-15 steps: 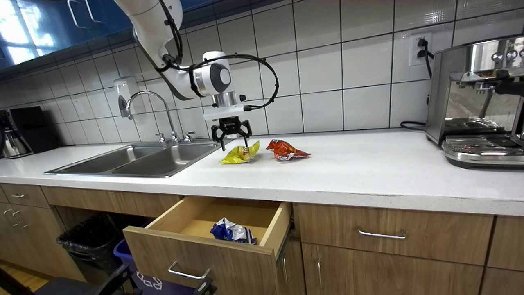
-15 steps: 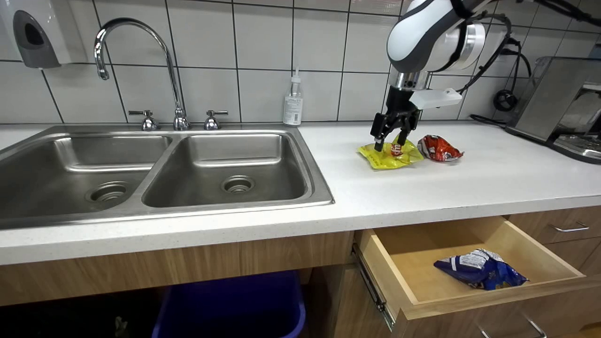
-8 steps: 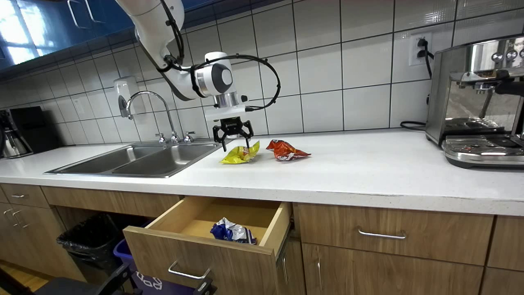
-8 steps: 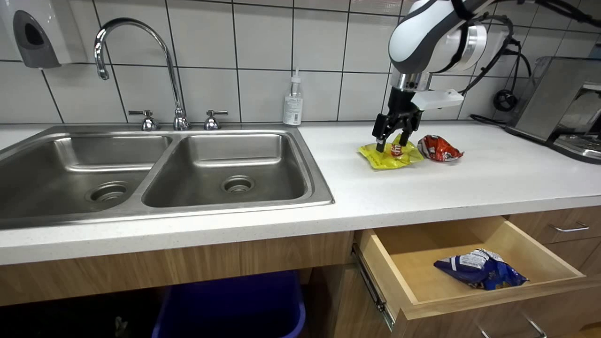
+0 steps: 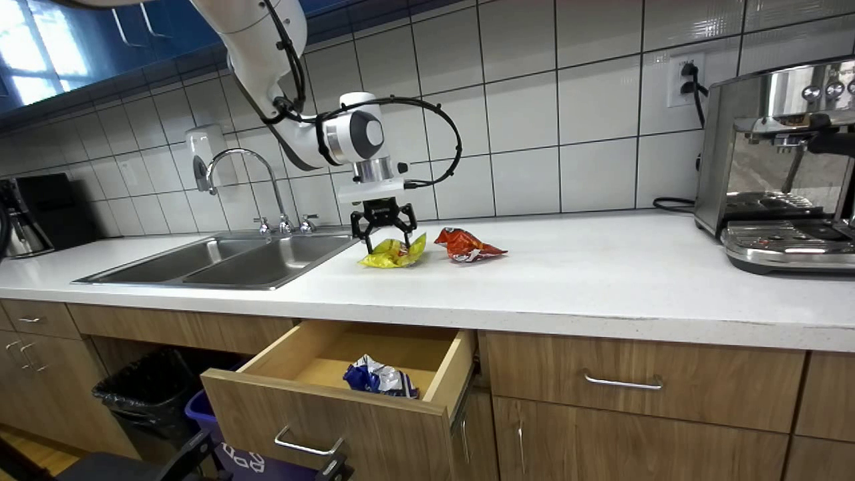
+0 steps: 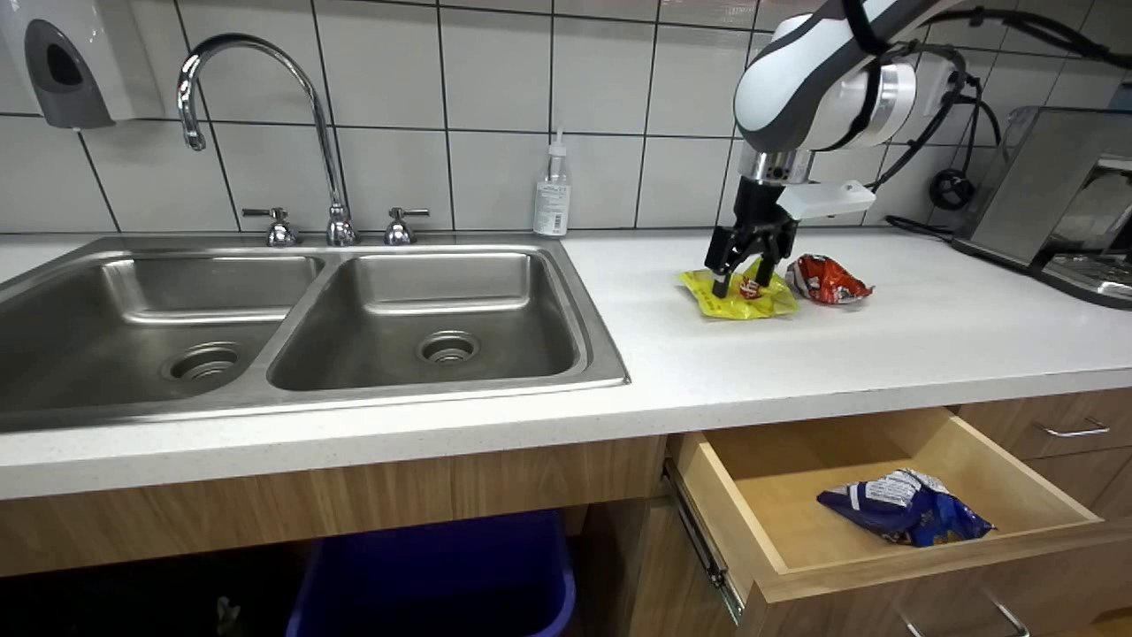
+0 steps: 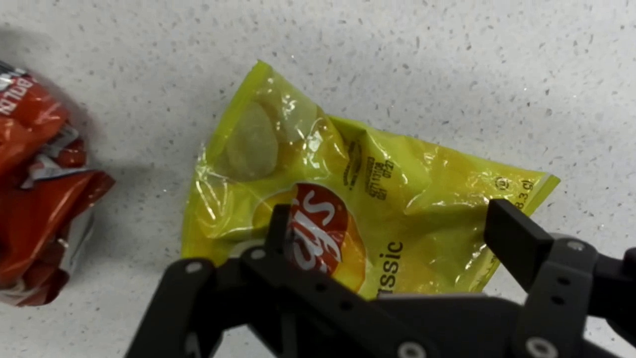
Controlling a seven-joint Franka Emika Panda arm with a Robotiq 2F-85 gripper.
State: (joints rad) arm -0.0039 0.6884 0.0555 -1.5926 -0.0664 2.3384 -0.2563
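White counter [image 5: 601, 280]: gripper [image 5: 388, 248] spread wide over yellow bag [image 7: 422, 199], gaps toward red bag [image 5: 466, 245] and sink rim [image 6: 588, 323].

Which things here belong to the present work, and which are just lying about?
Belonging, it seems: yellow chip bag; open hand over it.
Seemingly just lying about: red bag nearby; blue bag in the open drawer; pump bottle; espresso machine.

Yellow bag [image 7: 392, 209], red bag [image 5: 466, 246] on white countertop [image 5: 601, 274]

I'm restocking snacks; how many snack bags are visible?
3: yellow bag on the counter under the claw, red bag beside it, blue bag in the open drawer. Others may be hidden.
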